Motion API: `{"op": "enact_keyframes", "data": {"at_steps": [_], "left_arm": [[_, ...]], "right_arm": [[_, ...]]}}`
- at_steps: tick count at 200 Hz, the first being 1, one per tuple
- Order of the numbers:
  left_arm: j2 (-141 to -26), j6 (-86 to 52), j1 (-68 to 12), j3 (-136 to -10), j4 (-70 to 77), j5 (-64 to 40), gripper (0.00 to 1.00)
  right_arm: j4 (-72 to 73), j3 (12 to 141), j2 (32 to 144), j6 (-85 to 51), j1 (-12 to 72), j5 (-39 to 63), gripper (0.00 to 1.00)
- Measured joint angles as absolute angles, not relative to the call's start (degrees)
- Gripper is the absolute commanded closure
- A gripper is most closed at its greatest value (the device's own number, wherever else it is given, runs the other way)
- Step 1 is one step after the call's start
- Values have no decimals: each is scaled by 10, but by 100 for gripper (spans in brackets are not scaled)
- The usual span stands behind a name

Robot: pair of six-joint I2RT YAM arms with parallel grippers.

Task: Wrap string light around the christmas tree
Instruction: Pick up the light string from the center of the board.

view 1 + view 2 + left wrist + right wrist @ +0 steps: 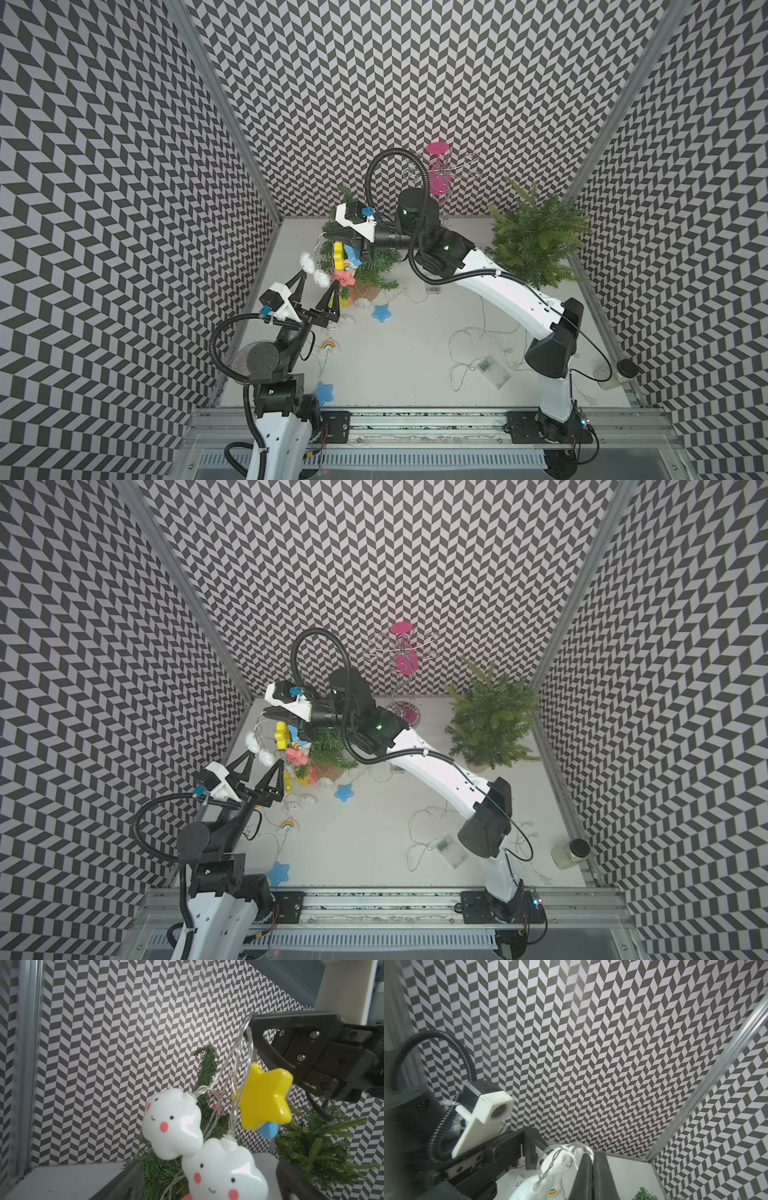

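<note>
Left wrist view showed the right gripper [251, 1022] pressed together on the thin wire of the string light [224, 1167], above the top of the tree [207, 1070]. From this pinch the wire went down in loops and carried a yellow star [266, 1099], a blue piece [269, 1131] half hidden behind the star, and two white clouds [172, 1124] with faces. In both top views the tree stood in its brown pot [365, 293] at about 10 o'clock on the table [415, 374], and the right arm [498, 286] reached over it from 3 o'clock. The lifted part of the string light hung at the 9 o'clock side of the tree; a pink star [344, 277] sat against the branches lower down. The other part lay on the table around the pot and toward 7 o'clock, with a blue star [381, 313], a rainbow [328, 345] and a second blue star [324, 392]. The left gripper [318, 282] was at 8 o'clock from the tree, its jaws spread wide and holding nothing; one cloud hung between them, and I could not tell whether it touched them. A bigger tree [536, 241] stood at 2 o'clock, a pink stand [438, 174] at 12 o'clock, and a clear box [492, 372] with loose wire lay at 4 o'clock.
</note>
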State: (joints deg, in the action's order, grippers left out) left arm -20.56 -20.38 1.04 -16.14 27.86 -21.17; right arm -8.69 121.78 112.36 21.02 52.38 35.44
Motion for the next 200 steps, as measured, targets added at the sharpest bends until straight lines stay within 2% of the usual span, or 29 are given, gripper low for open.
{"op": "enact_keyframes", "data": {"at_steps": [26, 55, 78, 145, 155, 164, 170, 186, 200], "left_arm": [[-268, -175, -19, -162, 324, -179, 2], [-347, -168, -22, -158, 373, -161, 24], [-351, -166, -23, -141, 420, -152, 17], [-226, -143, -40, -91, 465, -189, 20], [-217, -138, -41, -86, 465, -197, 26], [-220, -132, -41, -87, 461, -207, 39], [-224, -131, -41, -91, 456, -214, 42], [-239, -126, -41, -103, 448, -223, 34], [-246, -126, -41, -103, 451, -229, 33]], "right_arm": [[-79, 1192, 1092, 168, 523, 383, 100], [-60, 1158, 1054, 126, 523, 406, 100], [-42, 1147, 1043, 101, 523, 419, 100], [-27, 1152, 1051, 49, 511, 448, 100], [-25, 1157, 1057, 42, 507, 453, 100], [-23, 1161, 1062, 36, 504, 458, 100], [-21, 1161, 1066, 34, 503, 461, 100], [-21, 1161, 1073, 30, 500, 464, 100], [-21, 1161, 1077, 29, 498, 465, 100]]}}
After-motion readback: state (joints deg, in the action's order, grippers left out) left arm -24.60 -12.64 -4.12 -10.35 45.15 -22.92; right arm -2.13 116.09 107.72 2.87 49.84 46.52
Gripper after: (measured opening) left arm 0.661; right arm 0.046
